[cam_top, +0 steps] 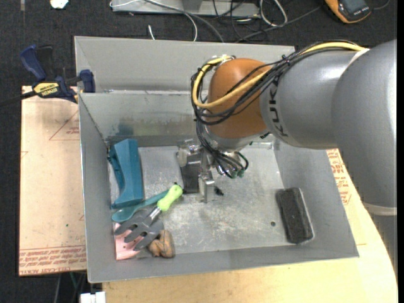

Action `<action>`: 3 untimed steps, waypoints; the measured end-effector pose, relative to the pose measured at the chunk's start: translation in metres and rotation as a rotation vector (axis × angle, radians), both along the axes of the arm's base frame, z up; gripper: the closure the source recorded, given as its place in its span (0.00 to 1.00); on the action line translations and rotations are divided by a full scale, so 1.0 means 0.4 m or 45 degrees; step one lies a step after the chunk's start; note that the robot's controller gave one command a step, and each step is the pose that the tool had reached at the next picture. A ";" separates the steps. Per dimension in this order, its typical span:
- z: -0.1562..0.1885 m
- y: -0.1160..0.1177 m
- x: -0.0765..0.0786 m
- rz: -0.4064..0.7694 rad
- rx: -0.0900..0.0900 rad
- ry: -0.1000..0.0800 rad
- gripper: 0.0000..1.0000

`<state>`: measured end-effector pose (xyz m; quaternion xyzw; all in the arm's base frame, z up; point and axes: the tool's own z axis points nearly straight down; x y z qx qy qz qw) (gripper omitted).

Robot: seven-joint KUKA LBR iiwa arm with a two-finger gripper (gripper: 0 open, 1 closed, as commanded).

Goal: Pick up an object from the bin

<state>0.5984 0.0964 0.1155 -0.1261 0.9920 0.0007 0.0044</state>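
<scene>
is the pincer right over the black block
No, the pincer hangs over the middle of the bin, while the black block lies apart from it near the right wall.

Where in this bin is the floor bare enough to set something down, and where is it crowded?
Bare: the floor of the bin between the gripper and the black block, and the front strip from the brown lump to that block. Crowded: the left side, where the blue tool, teal spoon, green-handled tool and pink piece lie together.
</scene>
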 end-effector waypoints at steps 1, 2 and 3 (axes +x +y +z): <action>-0.098 -0.058 0.024 0.060 0.002 -0.007 0.00; -0.109 -0.096 0.069 0.392 0.000 -0.005 1.00; -0.109 -0.096 0.069 0.392 0.000 -0.005 1.00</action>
